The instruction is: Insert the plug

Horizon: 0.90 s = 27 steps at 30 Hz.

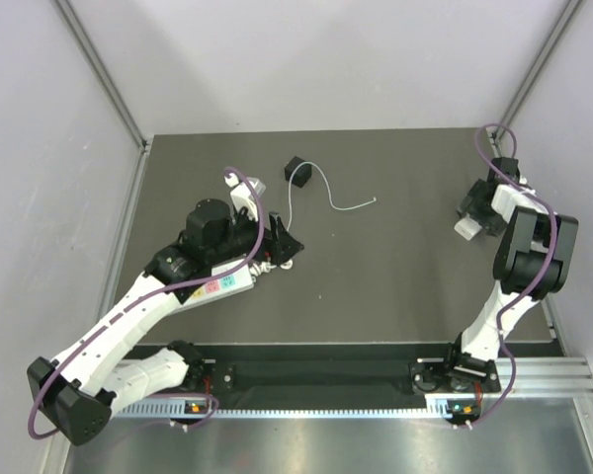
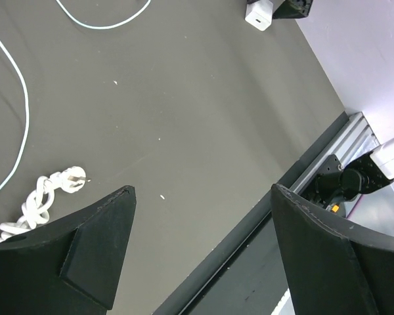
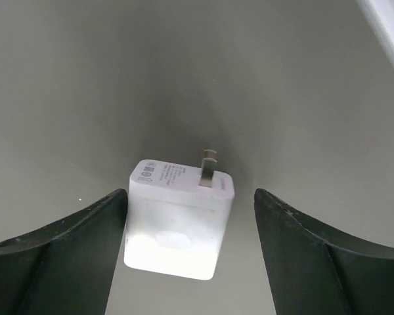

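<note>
The plug (image 1: 298, 171), a small black cube, lies on the dark mat at the back middle, and its thin pale wire (image 1: 338, 202) curls off to the right. The wire also shows in the left wrist view (image 2: 23, 98); the cube is out of that view. My left gripper (image 1: 283, 247) (image 2: 202, 197) is open and empty, high over the mat in front of the plug. My right gripper (image 1: 466, 222) (image 3: 190, 197) is open at the far right, its jaws on either side of a white charger block (image 3: 177, 220) lying on the mat.
The long white power strip (image 1: 222, 283) with coloured sockets lies partly under my left arm. A short coiled white cord (image 2: 43, 200) with a pronged end lies by my left fingers. The white charger block also shows in the top view (image 1: 465, 229). A metal rail (image 1: 376, 375) runs along the near edge.
</note>
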Motion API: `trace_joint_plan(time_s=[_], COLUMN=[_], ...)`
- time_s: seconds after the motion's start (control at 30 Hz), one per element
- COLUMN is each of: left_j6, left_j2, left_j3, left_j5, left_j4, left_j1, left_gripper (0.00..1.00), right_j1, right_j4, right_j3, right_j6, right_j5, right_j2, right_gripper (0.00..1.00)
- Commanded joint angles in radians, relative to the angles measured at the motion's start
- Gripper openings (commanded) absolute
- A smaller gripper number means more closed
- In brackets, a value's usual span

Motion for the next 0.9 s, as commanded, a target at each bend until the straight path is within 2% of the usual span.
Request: trace_joint_plan(time_s=[0.0,0.07,0.17,0.27,0.33,0.4,0.47,0.5,0.63,0.67,0.87], left_j6=[-0.014,-0.019,-0.025,-0.031,-0.036,-0.04,-0.046,-0.049,-0.053,-0.052,-0.078], left_j2=[-0.025,-0.042,-0.064,-0.07,-0.067,-0.048,-0.032,-0.013,0.034,0.047,0.122], left_j3=[-0.004,-0.014,-0.023,-0.026,-0.032,-0.038,-0.047,-0.049,-0.108,-0.122,-0.156], left_j5=[0.012,0.004,-0.005,-0.011,-0.032,-0.055,-0.063,-0.06,-0.016,-0.025,-0.075], left_j4=[0.033,0.026,0.015,0.007,0.006,0.012,0.032,0.042,0.166,0.217,0.326], left_j1=[0.003,0.003,0.003,0.003,0.003,0.003,0.003,0.002,0.002,0.0,-0.039], left_gripper=[0.88,0.87,0.87,0.87,0.86,0.84,0.82,0.8,0.77,0.77,0.74], right_j1=[-0.01,-0.01,-0.01,-0.004,0.019,0.057,0.102,0.172,0.41,0.503,0.767], right_j4=[0.04,0.038,0.029,0.032,0.058,0.162,0.248,0.35,0.567,0.601,0.745], right_j3=[0.012,0.007,-0.009,-0.045,-0.088,-0.199,-0.338,-0.383,-0.551,-0.598,-0.674], right_j6=[-0.012,-0.002,0.014,0.046,0.086,0.187,0.325,0.371,0.602,0.693,0.93], right_j5=[-0.055,-0.063,-0.063,-0.122,-0.252,-0.433,-0.521,-0.553,-0.485,-0.425,-0.215], right_j2=[0.011,0.015,0.003,-0.043,-0.113,-0.176,-0.29,-0.336,-0.598,-0.629,-0.756], right_gripper=[0.77,0.76,0.58,0.47,0.46,0.47,0.46,0.46,0.47,0.47,0.45])
